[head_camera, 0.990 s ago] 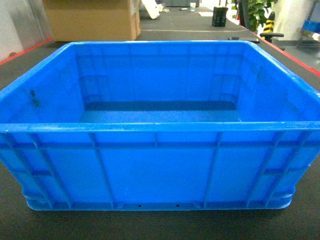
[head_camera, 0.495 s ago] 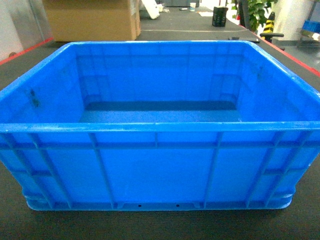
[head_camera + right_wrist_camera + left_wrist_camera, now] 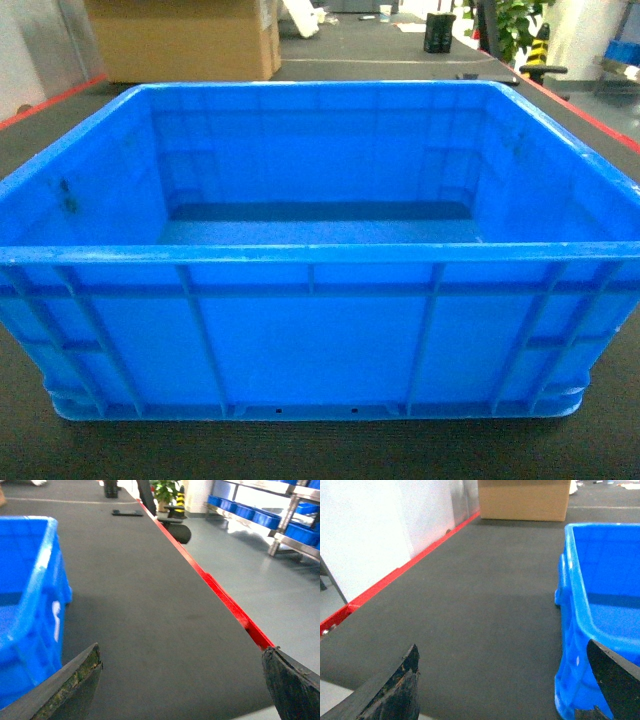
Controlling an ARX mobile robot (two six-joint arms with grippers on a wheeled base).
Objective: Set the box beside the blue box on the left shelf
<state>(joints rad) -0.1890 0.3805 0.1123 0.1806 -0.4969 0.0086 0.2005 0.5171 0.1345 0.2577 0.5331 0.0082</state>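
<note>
The box (image 3: 315, 340), a large bright blue ribbed crate with a thick rim, sits empty on the dark table and fills most of the head view. Its left wall (image 3: 580, 615) shows in the left wrist view and its right wall (image 3: 30, 615) in the right wrist view. My left gripper (image 3: 502, 680) hovers open over bare table just left of the box, its right finger (image 3: 615, 680) in front of the box's wall. Open as well, my right gripper (image 3: 180, 680) hangs over bare table to the box's right. Neither gripper appears in the head view. The left shelf and the other blue box are out of view.
A cardboard carton (image 3: 185, 40) stands at the table's far left, with a small black object (image 3: 440, 32) far back. Red strips (image 3: 220, 592) (image 3: 395, 575) edge the table. A metal rack with blue trays (image 3: 280, 517) and a plant (image 3: 167, 492) stand off right.
</note>
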